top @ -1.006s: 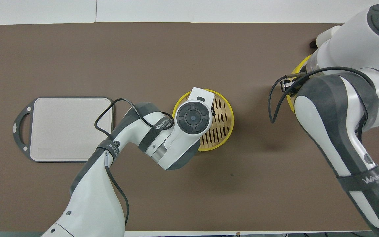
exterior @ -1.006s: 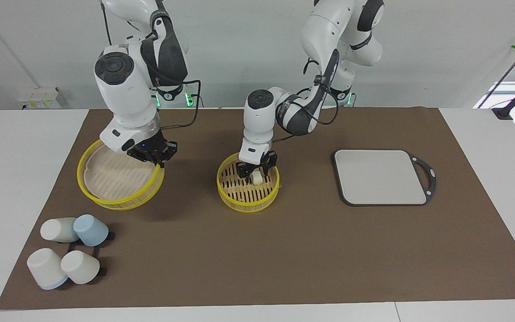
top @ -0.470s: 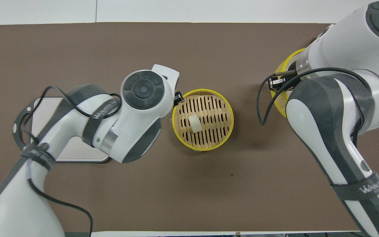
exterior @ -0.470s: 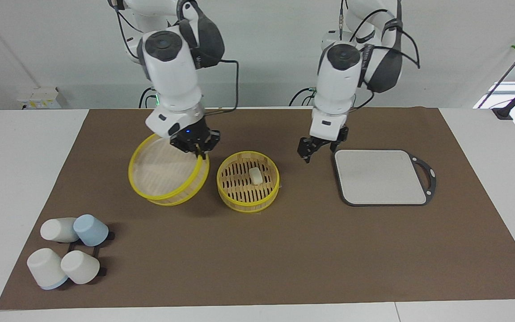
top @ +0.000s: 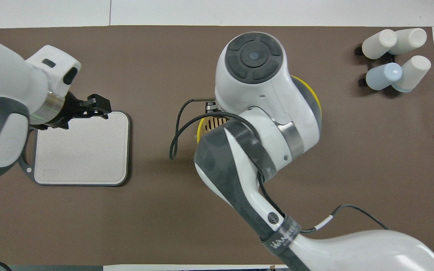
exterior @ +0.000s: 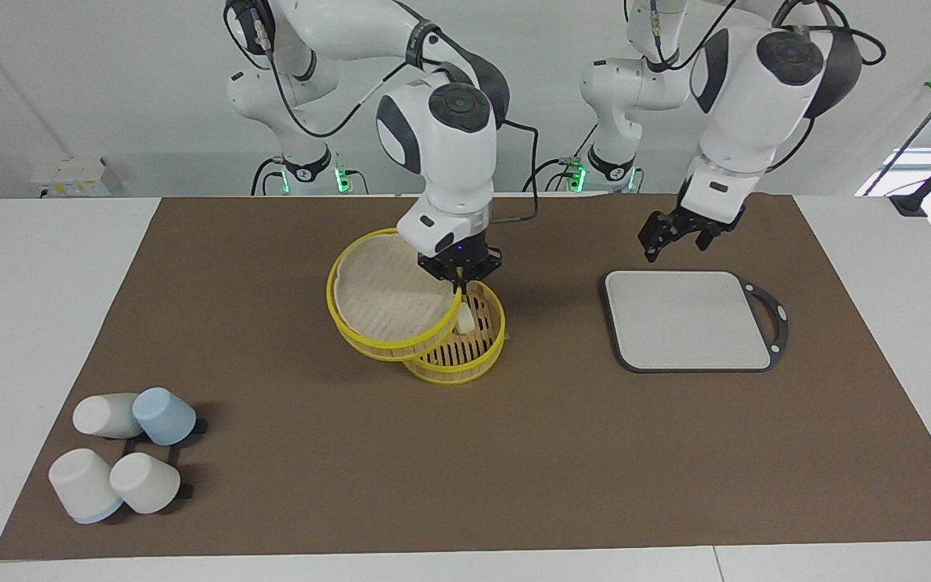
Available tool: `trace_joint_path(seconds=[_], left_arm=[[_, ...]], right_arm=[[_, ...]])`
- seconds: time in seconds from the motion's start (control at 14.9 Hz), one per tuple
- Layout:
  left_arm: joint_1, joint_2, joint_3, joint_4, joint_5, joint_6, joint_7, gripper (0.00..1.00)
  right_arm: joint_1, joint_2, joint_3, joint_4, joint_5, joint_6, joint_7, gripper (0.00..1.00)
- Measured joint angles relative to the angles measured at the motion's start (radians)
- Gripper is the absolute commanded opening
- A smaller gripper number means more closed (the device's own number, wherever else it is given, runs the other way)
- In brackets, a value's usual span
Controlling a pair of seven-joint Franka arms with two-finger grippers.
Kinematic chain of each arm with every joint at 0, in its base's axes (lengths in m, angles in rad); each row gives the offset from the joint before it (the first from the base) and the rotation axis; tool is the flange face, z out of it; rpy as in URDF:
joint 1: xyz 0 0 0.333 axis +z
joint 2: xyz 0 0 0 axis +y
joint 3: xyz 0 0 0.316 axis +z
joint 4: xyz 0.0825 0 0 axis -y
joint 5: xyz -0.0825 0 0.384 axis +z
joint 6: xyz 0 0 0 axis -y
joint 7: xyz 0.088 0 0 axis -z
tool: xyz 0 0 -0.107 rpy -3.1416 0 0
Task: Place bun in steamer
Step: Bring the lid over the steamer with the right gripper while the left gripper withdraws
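the right claw [exterior: 459, 280] is clamping the tilted lid [exterior: 389, 303] over the steamer [exterior: 465, 356], where the bun [exterior: 465, 321] is lying, while the left claw [exterior: 674, 237] is hanging apart over the board [exterior: 688, 319].

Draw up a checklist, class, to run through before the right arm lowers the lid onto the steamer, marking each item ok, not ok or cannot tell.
1. Bun lies in the steamer: ok.
2. Right tool shut on the lid rim: ok.
3. Lid level: not ok, it hangs tilted.
4. Lid centred over the steamer: not ok, it overlaps only the side toward the right arm's end.
5. Left tool away from the steamer, open, up beside the grey board: ok.
6. Lid will miss the bun: cannot tell.
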Motion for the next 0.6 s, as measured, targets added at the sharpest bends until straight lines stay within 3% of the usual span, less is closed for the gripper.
trace_joint_path(seconds=[0.27,0.6], left_arm=[[0.032,-0.042,0.001,0.005,0.000,-0.068,0.061,1.00],[0.032,-0.025,-0.001,0.047,-0.001,-0.116,0.062,1.00]], right_arm=[[0.040,0.029,0.000,0.014,-0.006,0.054,0.050,0.00],[0.046,0.029,0.001,-0.006,-0.006,0.121,0.102,0.00]])
